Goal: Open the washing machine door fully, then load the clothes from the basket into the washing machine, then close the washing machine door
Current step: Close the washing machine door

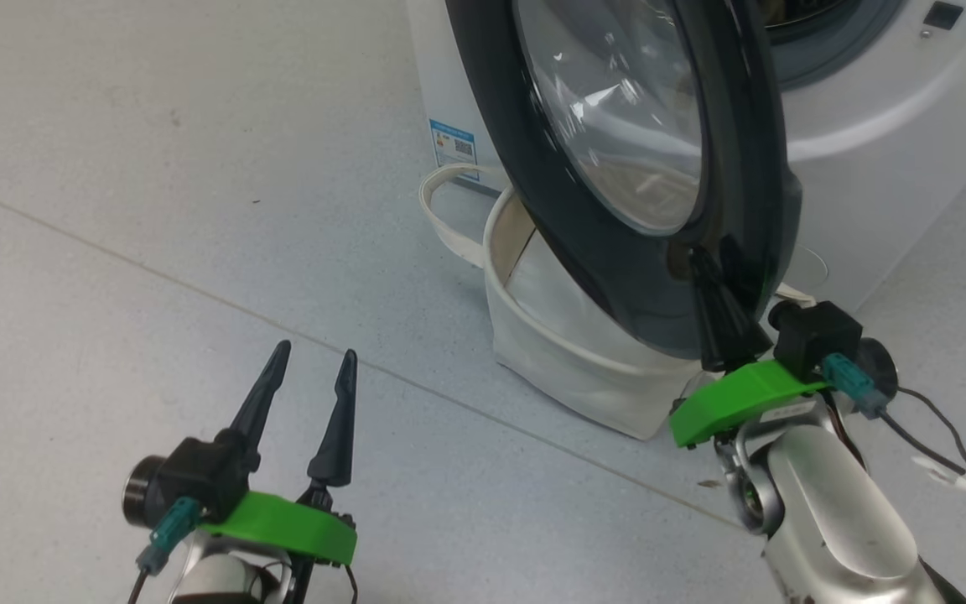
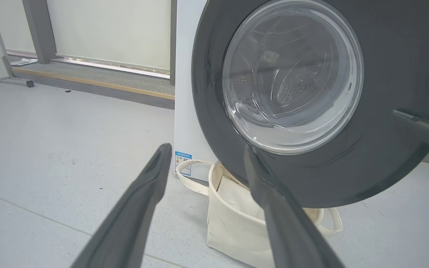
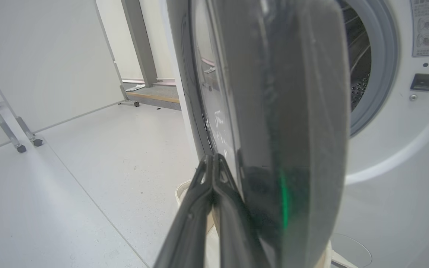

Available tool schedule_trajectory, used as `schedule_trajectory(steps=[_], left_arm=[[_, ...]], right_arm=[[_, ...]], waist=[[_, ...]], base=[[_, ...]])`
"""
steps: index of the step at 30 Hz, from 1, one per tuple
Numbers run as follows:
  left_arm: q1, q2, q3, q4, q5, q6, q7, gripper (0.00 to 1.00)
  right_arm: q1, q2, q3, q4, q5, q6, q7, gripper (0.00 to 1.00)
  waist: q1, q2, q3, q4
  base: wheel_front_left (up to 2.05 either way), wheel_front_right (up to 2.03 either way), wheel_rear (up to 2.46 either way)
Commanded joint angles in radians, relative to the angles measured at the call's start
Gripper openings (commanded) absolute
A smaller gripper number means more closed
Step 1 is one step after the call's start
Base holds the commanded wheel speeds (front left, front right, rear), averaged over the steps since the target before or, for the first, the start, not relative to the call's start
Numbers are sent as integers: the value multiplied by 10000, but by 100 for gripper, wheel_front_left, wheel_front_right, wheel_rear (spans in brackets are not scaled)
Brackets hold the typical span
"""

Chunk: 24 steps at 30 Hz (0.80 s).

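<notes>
The washing machine door [image 1: 743,126] stands swung out from the washing machine [image 1: 869,168], its black rim hanging over the basket [image 1: 567,369]. My right gripper [image 1: 695,256] is shut, its fingertips together against the door's glossy outer face near the lower rim [image 3: 212,158]. At the lower left, over bare floor, my left gripper [image 1: 315,354] is open and holds nothing. In the left wrist view the door [image 2: 385,149] covers part of the basket [image 2: 229,223]. Inside the basket I see just a flat white lining; the clothes are hidden. The steel drum [image 3: 359,74] shows past the door's edge [image 3: 292,111].
A blue label [image 1: 452,144] marks the machine's lower corner beside the basket's looped handle [image 1: 441,189]. Grey floor spreads to the left. A raised sill with posts [image 2: 99,80] runs along the back wall. Wheeled frame legs [image 3: 21,147] stand far left.
</notes>
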Motion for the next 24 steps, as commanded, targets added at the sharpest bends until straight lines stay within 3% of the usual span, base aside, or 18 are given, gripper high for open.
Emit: schedule_trajectory(steps=[1, 12, 24], left_arm=[[-364, 69, 312, -311, -41, -49, -57, 100], [-529, 69, 115, -407, -328, -51, -57, 100], [-887, 68, -175, -327, -818, 26, -57, 100]], right_arm=[[-448, 116, 42, -253, -99, 0, -49, 0], [-1115, 116, -2118, 146, -532, 0, -49, 0], [-2547, 116, -4886, 518, -1900, 0, -49, 0]], waist=[[0, 0, 20, 29], [0, 0, 599, 357], [0, 0, 1573, 923]], base=[[0, 0, 0], [0, 0, 0], [0, 0, 0]])
